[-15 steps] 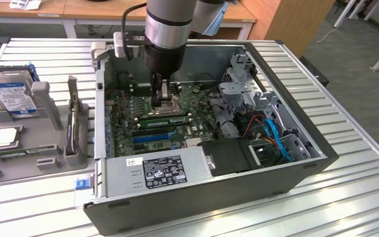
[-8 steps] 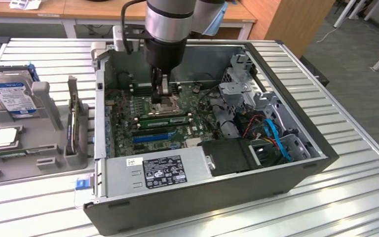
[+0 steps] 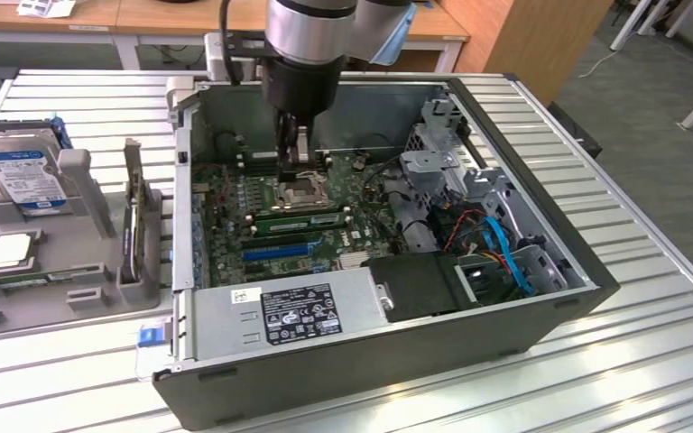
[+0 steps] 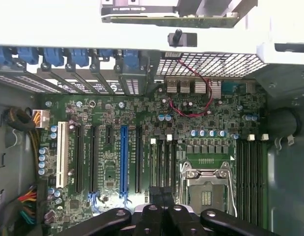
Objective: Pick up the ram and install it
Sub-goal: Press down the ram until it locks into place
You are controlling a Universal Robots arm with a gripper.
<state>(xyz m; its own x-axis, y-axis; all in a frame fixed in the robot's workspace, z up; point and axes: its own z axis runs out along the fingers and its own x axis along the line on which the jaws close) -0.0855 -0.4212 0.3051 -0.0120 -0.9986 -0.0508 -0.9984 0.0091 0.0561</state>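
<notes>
While your gripper (image 3: 292,168) hangs inside the open, dark grey metal computer case (image 3: 540,311), its black fingers (image 4: 152,212) are clenched together. Whether anything thin sits between them you cannot tell from either view. It hovers low over the green motherboard (image 3: 322,236), just beside the square, silver-framed processor socket (image 4: 207,191) and above the row of long black memory slots (image 4: 161,160).

The ram (image 3: 133,216), a long, narrow, thin green circuit board, seems to stand on its edge in the moulded grey plastic holder (image 3: 76,280) on the ribbed metal tabletop (image 3: 635,361), outside the case at the exterior view's left. In the wrist view it is out of sight. In the same holder, a boxy silver hard drive with a blue label (image 3: 19,171) leans upright, and a small square silver processor chip (image 3: 4,250) lies flat nearer the camera.
</notes>
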